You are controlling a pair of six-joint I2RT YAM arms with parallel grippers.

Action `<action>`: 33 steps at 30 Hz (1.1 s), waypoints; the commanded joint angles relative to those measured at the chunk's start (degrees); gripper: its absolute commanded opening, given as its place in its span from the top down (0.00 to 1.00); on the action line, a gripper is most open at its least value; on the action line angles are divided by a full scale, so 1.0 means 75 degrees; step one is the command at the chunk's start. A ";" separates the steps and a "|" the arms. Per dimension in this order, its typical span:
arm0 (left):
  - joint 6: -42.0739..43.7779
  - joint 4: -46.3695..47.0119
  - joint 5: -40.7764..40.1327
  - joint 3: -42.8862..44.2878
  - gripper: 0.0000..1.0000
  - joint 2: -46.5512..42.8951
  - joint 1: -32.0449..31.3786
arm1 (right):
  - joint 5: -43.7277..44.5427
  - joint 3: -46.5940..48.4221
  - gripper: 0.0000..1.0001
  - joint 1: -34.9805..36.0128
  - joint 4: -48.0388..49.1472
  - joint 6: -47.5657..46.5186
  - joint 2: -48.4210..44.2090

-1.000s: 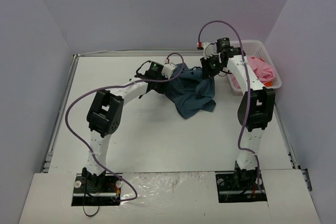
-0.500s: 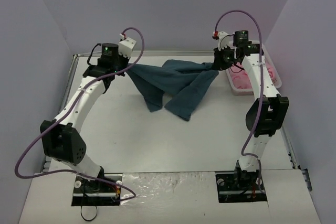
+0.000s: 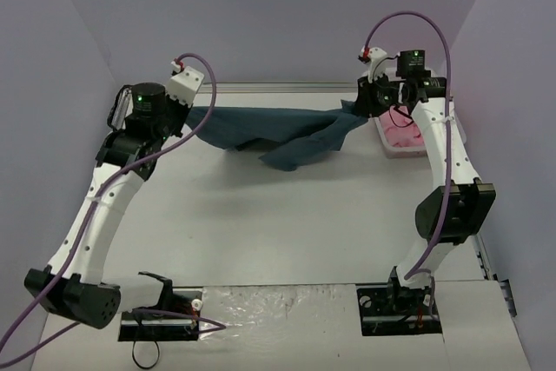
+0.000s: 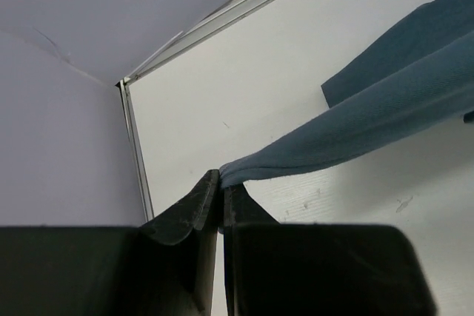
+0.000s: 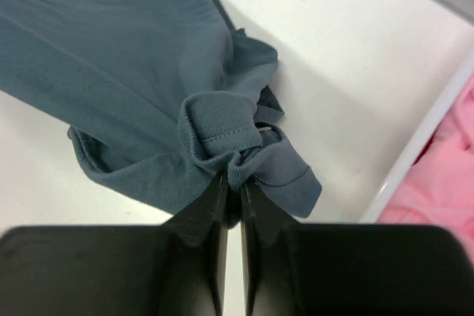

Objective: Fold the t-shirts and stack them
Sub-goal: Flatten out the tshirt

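Note:
The dark teal-blue t-shirt point(image 3: 278, 128) hangs stretched between my two arms above the far part of the table. My left gripper point(image 3: 189, 112) is shut on its left corner, and the cloth point(image 4: 348, 127) runs tight away from the fingertips. My right gripper point(image 3: 358, 109) is shut on a bunched hem of the same shirt point(image 5: 148, 72). A fold of it point(image 3: 300, 152) sags lower in the middle. The pink t-shirt point(image 3: 407, 135) lies crumpled in the basket, also seen as pink cloth point(image 5: 444, 183) in the right wrist view.
The white lattice basket point(image 3: 387, 147) stands at the far right, right behind my right arm. A metal rail point(image 3: 261, 89) borders the table's far edge, and purple walls close in on the left, back and right.
Both arms have risen and spread apart. The teal shirt, bunched on the table a second ago, now hangs pulled out wide between the grippers.

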 commanded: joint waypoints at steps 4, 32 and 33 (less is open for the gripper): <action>0.0280 -0.0567 0.0276 -0.0483 0.98 -0.0931 0.0017 | -0.0182 -0.1311 0.70 -0.0049 -0.0185 -0.0520 -0.0363; -0.0575 -0.0274 0.1789 -0.1715 0.98 -0.0276 0.1035 | -0.0570 -0.4850 0.52 0.3008 -0.1428 -0.5664 -0.2332; -0.0587 -0.0309 0.1928 -0.1692 0.98 -0.0241 0.1082 | -0.0488 -0.5037 0.52 0.3172 -0.1346 -0.5769 -0.2332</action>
